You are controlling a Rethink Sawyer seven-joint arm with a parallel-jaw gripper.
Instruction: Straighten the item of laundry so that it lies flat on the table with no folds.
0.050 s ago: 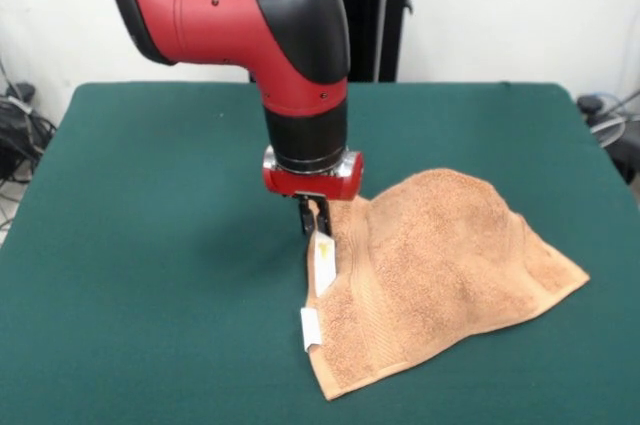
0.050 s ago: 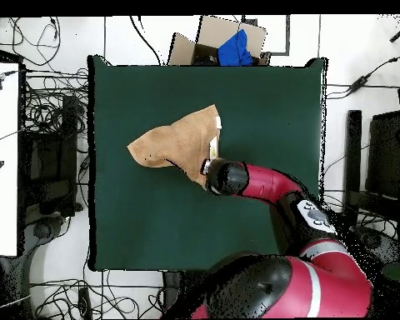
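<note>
The item of laundry (image 1: 450, 255), an orange-tan terry towel, lies rumpled on the right half of the green table (image 1: 150, 245). Its left edge is raised, with a hump running across the middle. Two white tags (image 1: 323, 263) hang along that left edge. My gripper (image 1: 316, 220) points straight down at the towel's upper left corner, and its dark fingers are shut on the cloth there. In the overhead view the towel (image 2: 174, 143) spreads left from the arm's wrist (image 2: 224, 177), which hides the fingers. The towel's folded edge (image 2: 213, 125) points toward the table's (image 2: 153, 217) far side.
A cardboard box holding something blue (image 2: 228, 43) sits just past the table's edge. Cables (image 2: 53, 83) lie on the floor along the sides, and a white desk (image 2: 2, 158) stands to the left. Bare green surface surrounds the towel on its left (image 1: 150, 325).
</note>
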